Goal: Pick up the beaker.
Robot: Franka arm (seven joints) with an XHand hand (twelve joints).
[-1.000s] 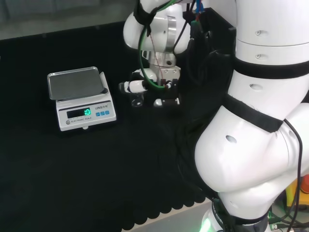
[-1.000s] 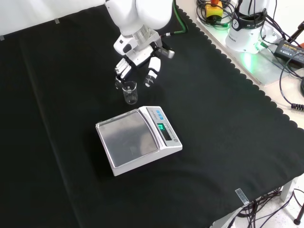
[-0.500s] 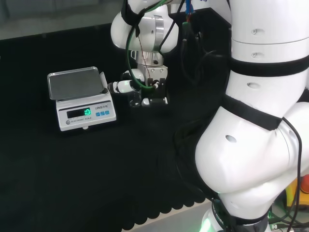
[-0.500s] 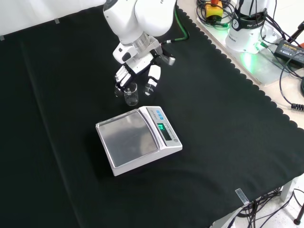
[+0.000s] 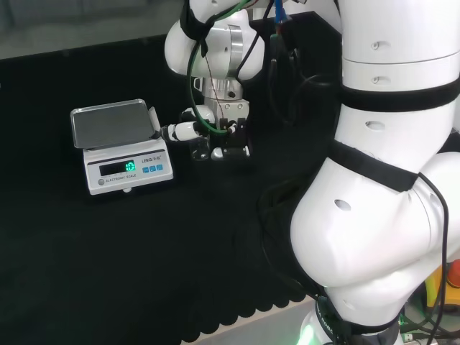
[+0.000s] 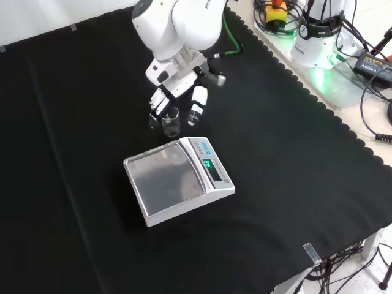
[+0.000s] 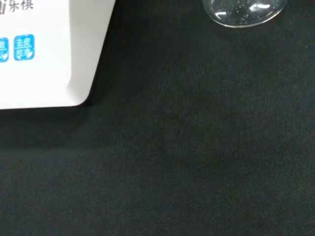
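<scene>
A small clear glass beaker (image 6: 171, 123) stands upright on the black cloth just beyond the scale's far corner. In the head view the beaker (image 5: 202, 148) is right of the scale. The black and white hand (image 6: 178, 97) hangs over it from above, open. Its fingers (image 6: 158, 104) reach down on one side of the beaker and the thumb (image 6: 196, 106) on the other. In the head view the hand (image 5: 215, 129) brackets the glass the same way; I cannot tell if it touches. The wrist view catches the beaker's round base (image 7: 243, 12).
A white digital scale (image 6: 177, 179) with a steel pan and lit display sits close to the beaker; it also shows in the head view (image 5: 118, 144) and its corner in the wrist view (image 7: 49, 54). Cables and power gear (image 6: 318, 37) lie beyond the cloth's scalloped edge.
Over the last second the hand moved towards the scale and down until it straddles the beaker. The beaker has shifted slightly towards the scale; the scale has stayed put.
</scene>
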